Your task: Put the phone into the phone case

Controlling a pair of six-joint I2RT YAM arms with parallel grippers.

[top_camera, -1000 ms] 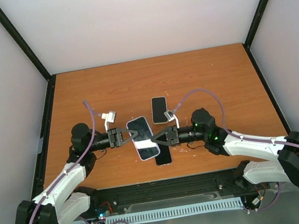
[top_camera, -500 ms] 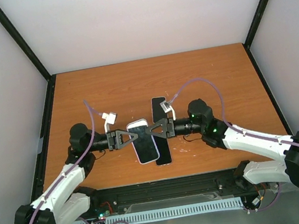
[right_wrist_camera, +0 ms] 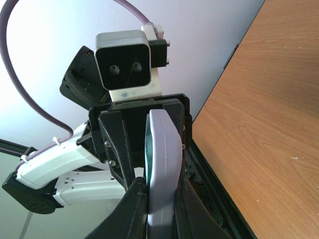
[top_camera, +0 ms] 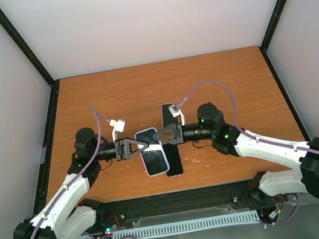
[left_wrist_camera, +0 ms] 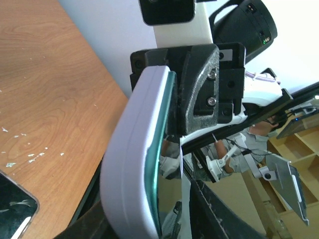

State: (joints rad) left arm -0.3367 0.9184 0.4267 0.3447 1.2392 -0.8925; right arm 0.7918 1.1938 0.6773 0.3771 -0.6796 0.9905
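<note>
The phone sits inside the lavender phone case (top_camera: 154,154), held above the table between both arms. Its greenish glass edge (left_wrist_camera: 158,164) shows along the case's rim (left_wrist_camera: 132,164). My right gripper (top_camera: 162,136) is shut on the cased phone's right edge, with the fingers pressed on both faces of the case (right_wrist_camera: 164,164). My left gripper (top_camera: 135,147) straddles the opposite edge. In the left wrist view the case rests against one finger (left_wrist_camera: 84,229), and a gap shows between the glass and the other finger (left_wrist_camera: 219,214).
A dark phone (top_camera: 168,110) lies flat on the wooden table (top_camera: 227,83) under the right gripper. Another dark end (top_camera: 175,166) shows nearer the front edge, and a dark corner (left_wrist_camera: 15,209) shows in the left wrist view. Black frame posts flank the table.
The right gripper moved away from the front edge, opened and shut again on the cased phone. The left jaws widened. The cased phone turned straighter.
</note>
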